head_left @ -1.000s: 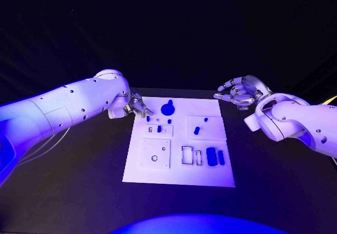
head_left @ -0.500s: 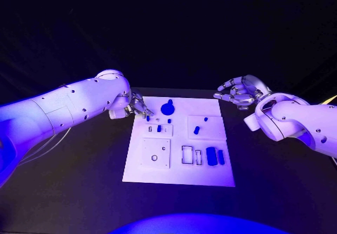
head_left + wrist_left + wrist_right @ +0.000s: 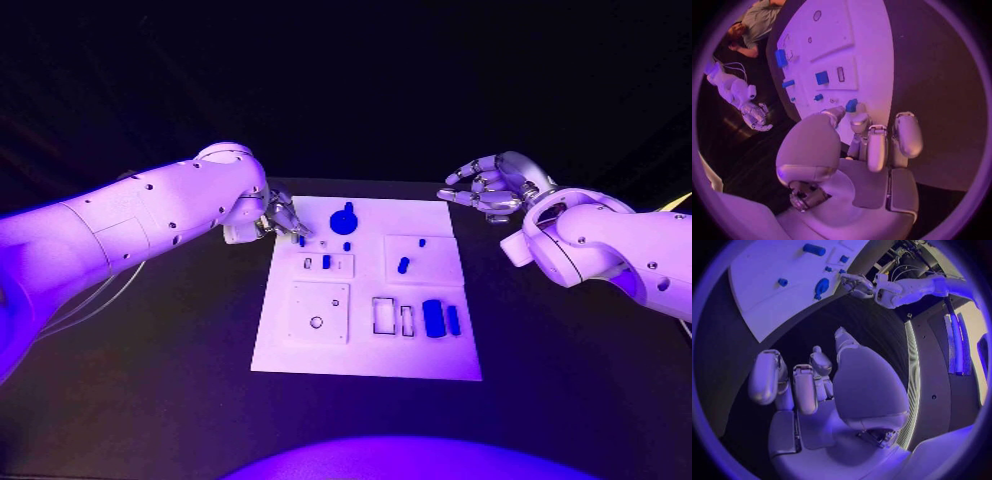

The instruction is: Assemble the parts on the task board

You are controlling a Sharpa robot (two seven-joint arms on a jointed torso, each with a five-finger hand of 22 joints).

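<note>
Left hand [image 3: 278, 218] at the far left corner of the task board [image 3: 364, 360], fingertips [image 3: 859, 121] lowered onto a small blue part [image 3: 852, 105] there; whether pinching it or merely touching, impossible to tell. Probably positioned so to pick or seat that corner piece, being the part nearest this arm.

White rectangular task board lying flat in the middle of the black desk [image 3: 159, 390], carrying raised square plates and cut-out slots. Blue parts scattered over it: a round-bodied knob [image 3: 343, 221] near the far edge, a small peg [image 3: 327, 262] in the left plate, a slanted oblong [image 3: 404, 266] on the right plate, two upright bars [image 3: 434, 318] beside empty rectangular slots toward the near side.

Right hand [image 3: 493, 186] off the board's far right corner, raised above the desk, fingers curled loosely inward, holding nothing. Likely kept clear as a waiting posture.
</note>
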